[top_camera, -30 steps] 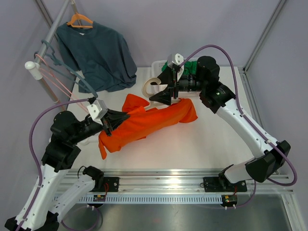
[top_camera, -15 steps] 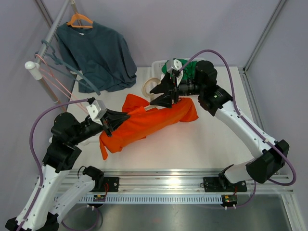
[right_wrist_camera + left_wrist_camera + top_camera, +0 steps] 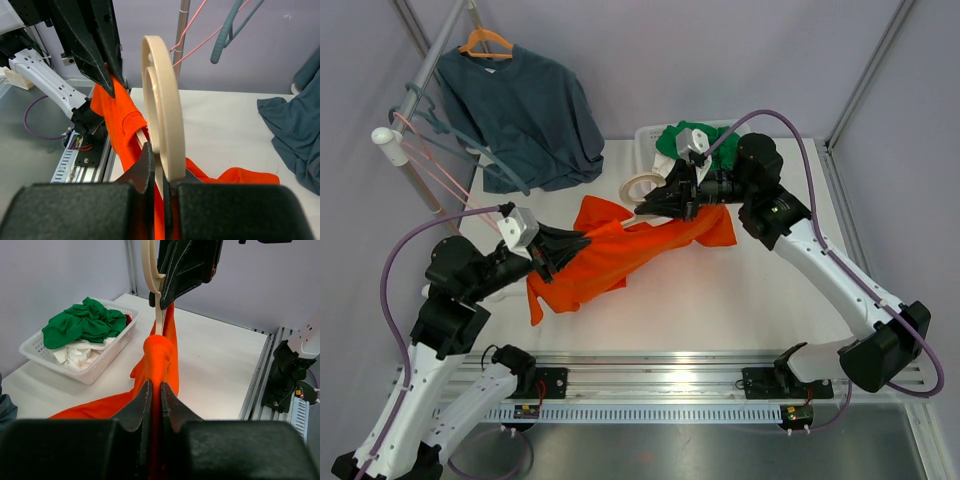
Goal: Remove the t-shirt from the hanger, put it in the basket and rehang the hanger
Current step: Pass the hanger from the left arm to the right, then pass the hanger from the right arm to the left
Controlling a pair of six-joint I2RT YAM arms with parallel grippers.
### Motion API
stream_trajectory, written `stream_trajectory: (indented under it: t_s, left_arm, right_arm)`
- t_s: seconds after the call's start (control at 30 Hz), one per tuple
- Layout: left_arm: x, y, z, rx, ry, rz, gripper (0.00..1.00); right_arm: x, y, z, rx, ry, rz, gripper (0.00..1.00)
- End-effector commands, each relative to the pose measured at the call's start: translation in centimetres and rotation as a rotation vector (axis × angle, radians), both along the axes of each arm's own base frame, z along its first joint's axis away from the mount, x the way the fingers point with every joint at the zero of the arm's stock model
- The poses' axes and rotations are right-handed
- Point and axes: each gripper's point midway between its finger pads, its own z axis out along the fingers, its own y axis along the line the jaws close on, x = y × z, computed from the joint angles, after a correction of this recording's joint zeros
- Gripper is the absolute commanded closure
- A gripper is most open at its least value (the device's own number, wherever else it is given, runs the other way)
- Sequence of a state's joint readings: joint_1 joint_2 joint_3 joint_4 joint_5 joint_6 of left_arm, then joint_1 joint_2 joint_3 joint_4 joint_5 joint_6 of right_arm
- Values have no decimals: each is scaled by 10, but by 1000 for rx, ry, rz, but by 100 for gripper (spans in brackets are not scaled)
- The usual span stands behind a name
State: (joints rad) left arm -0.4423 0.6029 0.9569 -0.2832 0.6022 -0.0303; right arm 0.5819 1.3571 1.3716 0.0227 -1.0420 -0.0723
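Orange t-shirt (image 3: 620,255) lies bunched across the bench (image 3: 740,300), centre of the top view, one end lifted toward the hanger.

Left tool (image 3: 155,387), lower left of the top view: jaws pinched tight on a fold of the shirt's near end.

Right tool (image 3: 156,150), upper centre: jaws clamped on the cream hanger (image 3: 169,125) at its hook loop. In the wrist views the fabric is stretched in a taut ridge between the 2 tools. The hanger's arms are partly hidden, so I can't tell how much of it is inside the shirt.

Step in hand, my read: draw the hanger out of the neck.
- Hold the left grip fixed as anchor.
- Pull the hanger along its own line, away from the left tool, not straight up.
- Tilt it so 1 arm clears the collar first.
- Go slow. A snagged collar could drag the whole shirt, and the thin hook could slip in the jaws.

Containers: 1 white basket (image 3: 107,362), upper centre of the top view, behind the right tool. It holds a green garment (image 3: 82,322) heaped over white cloth (image 3: 75,356).

Upper left: rack (image 3: 440,45) with a dark teal t-shirt (image 3: 535,115) hung on it. Not our target, as I read it.
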Motion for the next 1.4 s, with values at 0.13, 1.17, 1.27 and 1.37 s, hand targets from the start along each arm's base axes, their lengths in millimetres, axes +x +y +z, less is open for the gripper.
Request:
stream_trajectory:
  t_s: [0.13,1.17,1.27,1.37]
  left_arm:
    - [-2,2,29,-33,-75,6,31]
    - [30,-22,29,-115,-1,-28,53]
    - [28,-23,29,-117,-1,-42,65]
    - [27,-25,26,-109,1,-56,91]
  right_arm:
    - [-4,-1,16,39,-65,10,100]
    - [-23,44,-26,-113,-10,234,100]
    - [-23,47,-28,-117,-7,236,100]
    - [-22,49,-28,-117,-8,233,100]
